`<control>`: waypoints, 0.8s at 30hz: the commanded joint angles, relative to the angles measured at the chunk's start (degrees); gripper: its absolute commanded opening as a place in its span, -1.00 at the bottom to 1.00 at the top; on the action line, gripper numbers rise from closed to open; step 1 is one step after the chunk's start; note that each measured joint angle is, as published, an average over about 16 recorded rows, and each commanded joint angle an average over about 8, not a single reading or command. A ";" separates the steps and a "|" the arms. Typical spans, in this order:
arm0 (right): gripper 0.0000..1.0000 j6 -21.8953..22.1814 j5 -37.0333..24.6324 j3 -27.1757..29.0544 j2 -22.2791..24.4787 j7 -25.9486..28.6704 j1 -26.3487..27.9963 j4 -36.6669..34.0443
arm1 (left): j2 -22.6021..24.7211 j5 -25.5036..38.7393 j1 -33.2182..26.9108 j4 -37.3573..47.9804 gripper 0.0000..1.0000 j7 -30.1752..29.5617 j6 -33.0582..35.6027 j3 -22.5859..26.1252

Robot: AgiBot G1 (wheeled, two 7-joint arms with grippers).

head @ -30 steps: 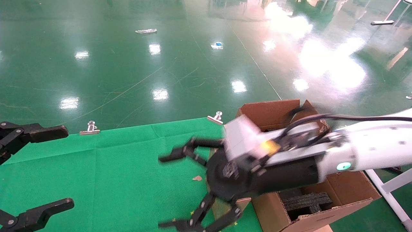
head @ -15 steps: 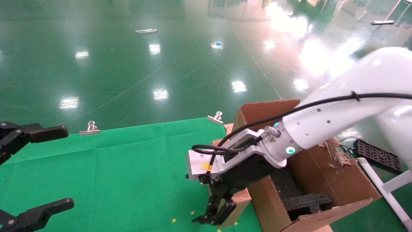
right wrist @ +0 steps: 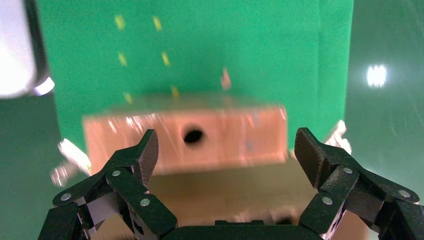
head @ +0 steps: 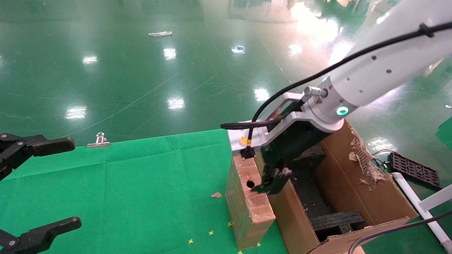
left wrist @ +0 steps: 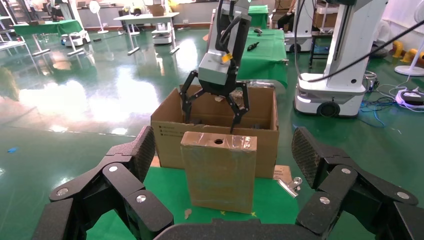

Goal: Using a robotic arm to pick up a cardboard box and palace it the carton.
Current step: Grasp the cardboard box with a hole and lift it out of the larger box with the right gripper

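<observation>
The cardboard box (head: 247,201) stands upright on the green cloth, its round hole (head: 250,183) on top, right against the carton's (head: 356,183) near wall. The white robotic arm (head: 374,67) reaches in from the upper right. My right gripper (head: 272,181) hangs open and empty above the carton's edge, beside the box's top. In the right wrist view the box (right wrist: 235,137) lies just beyond the open right gripper (right wrist: 225,150). The left wrist view shows the box (left wrist: 219,170), the carton (left wrist: 167,135) and the right gripper (left wrist: 212,107) behind. My left gripper (head: 60,183) is open at the left edge.
Black foam inserts (head: 335,220) lie inside the carton, and one flap (head: 363,158) is torn. A binder clip (head: 100,139) holds the cloth's (head: 123,194) far edge. A cardboard scrap (head: 216,194) lies near the box. A black tray (head: 415,171) and white frame (head: 423,211) stand on the floor.
My right arm has swung down and back. Its gripper has come down from the box's near end to above the carton's edge and stands open. The box now shows fully.
</observation>
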 commanded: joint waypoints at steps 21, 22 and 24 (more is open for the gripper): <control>1.00 3.05 5.16 -16.37 -0.98 15.70 9.48 -1.03 | -0.04 -0.06 -0.02 0.00 1.00 0.05 -0.04 0.09; 1.00 2.82 5.68 -16.57 -0.80 18.44 9.60 -1.56 | -0.04 -0.07 -0.02 0.00 1.00 0.05 -0.04 0.10; 1.00 2.41 7.42 -16.89 -0.51 24.02 9.50 -3.23 | -0.04 -0.07 -0.02 0.00 1.00 0.05 -0.05 0.10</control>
